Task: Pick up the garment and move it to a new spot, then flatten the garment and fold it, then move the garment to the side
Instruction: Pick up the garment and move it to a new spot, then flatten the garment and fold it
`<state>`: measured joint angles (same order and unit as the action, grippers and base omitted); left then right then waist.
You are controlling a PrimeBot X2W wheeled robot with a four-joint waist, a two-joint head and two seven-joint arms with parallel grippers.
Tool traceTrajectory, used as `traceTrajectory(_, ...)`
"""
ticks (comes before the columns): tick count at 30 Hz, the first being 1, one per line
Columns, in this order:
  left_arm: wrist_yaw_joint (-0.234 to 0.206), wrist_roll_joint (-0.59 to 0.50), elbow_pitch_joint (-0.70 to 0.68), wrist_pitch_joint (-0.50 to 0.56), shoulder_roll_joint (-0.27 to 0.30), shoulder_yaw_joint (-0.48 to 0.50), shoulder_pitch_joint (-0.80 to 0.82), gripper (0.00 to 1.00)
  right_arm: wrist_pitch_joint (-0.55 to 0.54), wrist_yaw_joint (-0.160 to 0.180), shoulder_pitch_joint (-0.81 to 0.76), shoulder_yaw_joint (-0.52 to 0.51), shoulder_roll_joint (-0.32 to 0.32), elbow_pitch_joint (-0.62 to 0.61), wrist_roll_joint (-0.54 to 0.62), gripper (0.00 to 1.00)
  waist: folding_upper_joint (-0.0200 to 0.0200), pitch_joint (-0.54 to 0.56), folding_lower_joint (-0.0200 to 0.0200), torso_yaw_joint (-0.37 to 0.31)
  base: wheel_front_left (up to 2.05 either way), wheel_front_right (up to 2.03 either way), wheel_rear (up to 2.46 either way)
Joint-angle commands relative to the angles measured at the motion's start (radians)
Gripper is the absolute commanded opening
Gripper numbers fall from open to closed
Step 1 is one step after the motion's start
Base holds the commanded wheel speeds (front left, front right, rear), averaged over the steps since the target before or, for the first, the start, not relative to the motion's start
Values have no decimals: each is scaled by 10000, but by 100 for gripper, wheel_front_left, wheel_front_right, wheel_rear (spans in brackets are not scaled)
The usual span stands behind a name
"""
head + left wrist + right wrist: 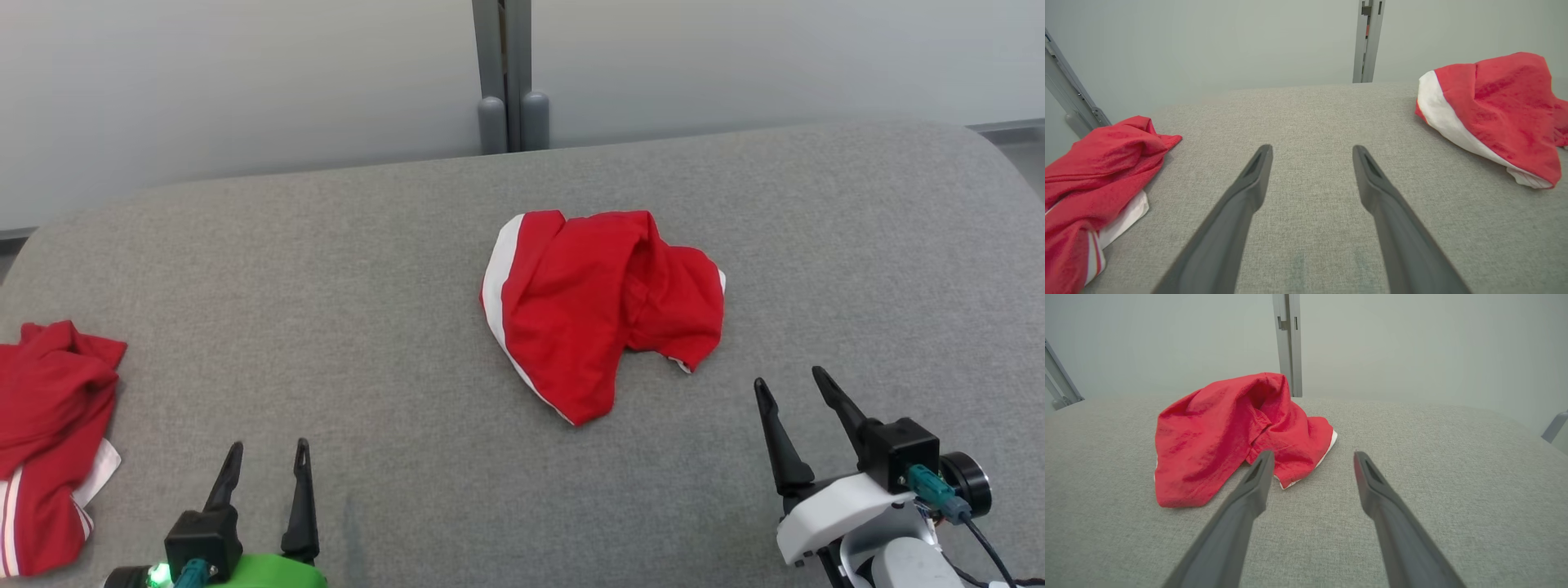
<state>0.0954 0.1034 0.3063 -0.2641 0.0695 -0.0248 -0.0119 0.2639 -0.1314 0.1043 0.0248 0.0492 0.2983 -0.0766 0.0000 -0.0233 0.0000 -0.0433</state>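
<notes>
Grey bench [326, 269] holds the red garment [596, 302] in a heap, just ahead-left of the right end effector [788, 377]. It and the left end effector [269, 443] are open, empty. All steps look undone.

The second garment [49, 441] runs off the head view's left edge, the crumpled garment [1494, 110] is clipped by the left wrist view's right edge, its inner folds hidden, and the wrist behind the left claw [269, 445] is cut off below.
</notes>
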Motion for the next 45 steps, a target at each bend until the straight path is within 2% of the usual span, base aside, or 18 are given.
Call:
traceTrajectory(1,-68,30,-41,-6,-49,108,-203,100,10,14,-138,15,34,35,37,100,0,15,0,14,0,0,0)
traceTrajectory(12,-46,185,-123,-6,-177,-92,-148,100,9,14,-4,294,31,80,153,100,0,-72,0,240,0,0,0)
traceTrajectory(20,-51,396,-150,-6,-177,-328,225,100,11,14,1051,2097,38,376,43,100,0,-513,0,885,0,0,0)
traceTrajectory(27,-50,512,-63,-6,-172,-551,419,100,16,14,2313,3648,41,1985,-198,100,0,-931,0,1578,0,0,0)
traceTrajectory(33,5,560,-82,-6,-173,-700,619,100,14,14,2884,3453,43,3507,101,100,0,-1304,0,2083,0,0,0)
traceTrajectory(39,-3,642,-34,-6,-173,-788,762,100,12,14,3060,3548,40,4708,317,100,0,-1558,0,2310,0,0,0)
traceTrajectory(40,-11,660,-30,-6,-173,-791,778,100,2,14,3099,3562,41,4842,334,81,0,-1576,0,2322,0,0,0)
traceTrajectory(41,-21,672,-25,-6,-173,-796,800,100,-9,14,3110,3569,43,4983,310,44,0,-1596,0,2333,0,0,0)
traceTrajectory(42,-30,680,-28,-6,-173,-803,816,100,-9,14,3103,3530,43,5076,252,44,0,-1607,0,2332,0,0,0)
traceTrajectory(43,-36,684,-23,-6,-173,-805,828,100,-9,12,3112,3467,46,5094,223,0,0,-1611,0,2324,0,0,0)
traceTrajectory(45,-58,696,-1,-6,-174,-807,828,100,-8,7,3133,3377,35,4865,184,0,0,-1564,0,2296,0,0,0)
